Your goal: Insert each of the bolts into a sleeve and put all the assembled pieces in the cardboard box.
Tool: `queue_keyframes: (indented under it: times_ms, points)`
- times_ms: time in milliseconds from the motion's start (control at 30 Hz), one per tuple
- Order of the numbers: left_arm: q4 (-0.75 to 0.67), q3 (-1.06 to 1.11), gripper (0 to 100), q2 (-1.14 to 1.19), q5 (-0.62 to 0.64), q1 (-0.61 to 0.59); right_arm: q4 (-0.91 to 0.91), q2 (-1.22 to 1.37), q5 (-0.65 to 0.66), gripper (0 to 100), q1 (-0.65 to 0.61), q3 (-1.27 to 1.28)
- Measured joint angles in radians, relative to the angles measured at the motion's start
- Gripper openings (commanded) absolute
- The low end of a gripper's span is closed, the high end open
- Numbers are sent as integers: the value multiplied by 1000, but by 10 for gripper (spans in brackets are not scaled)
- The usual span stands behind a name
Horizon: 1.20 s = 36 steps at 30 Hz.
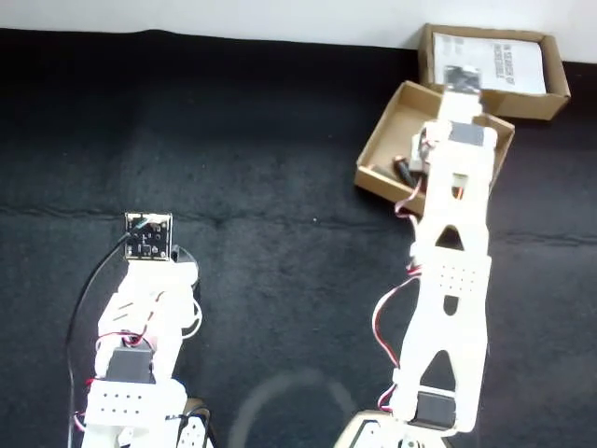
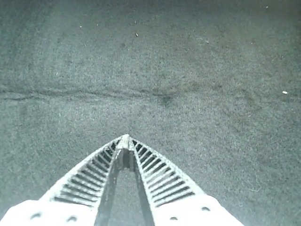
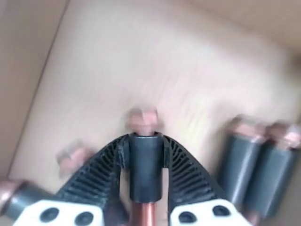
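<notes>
My right arm (image 1: 452, 233) stretches out over the open cardboard box (image 1: 392, 126) at the back right. Inside the box, my right gripper (image 3: 146, 141) is shut on a dark sleeve (image 3: 146, 162). A copper bolt shank (image 3: 143, 214) shows at the sleeve's near end and a blurred bolt head (image 3: 143, 120) just past its far end. Two assembled pieces (image 3: 256, 157) lie side by side on the box floor (image 3: 155, 61), and another piece (image 3: 21, 197) lies on the opposite side. My left gripper (image 2: 125, 141) is shut on nothing, low over the black mat (image 2: 150, 56).
A second cardboard box (image 1: 555, 98) holding a printed sheet stands behind the first one at the table's far right. Dark pieces (image 1: 403, 170) show in the near box beside the arm. My left arm (image 1: 140, 317) sits folded at the front left.
</notes>
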Motion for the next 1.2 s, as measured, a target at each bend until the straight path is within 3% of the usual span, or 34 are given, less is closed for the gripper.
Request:
queue_keyframes:
  times_ms: [167, 333, 433, 767, 1200]
  points:
    - [0, 0, 10, 0, 0, 0, 112, 5, 15, 33, -9, -41]
    - [0, 0, 10, 0, 0, 0, 206, 18, 15, 254, -9, -121]
    - [0, 0, 10, 0, 0, 0, 267, 23, 20, 337, -9, -183]
    - [0, 0, 10, 0, 0, 0, 351, 9, 28, 340, -2, -318]
    - [0, 0, 10, 0, 0, 0, 354, -479, -92, 336, 12, -319]
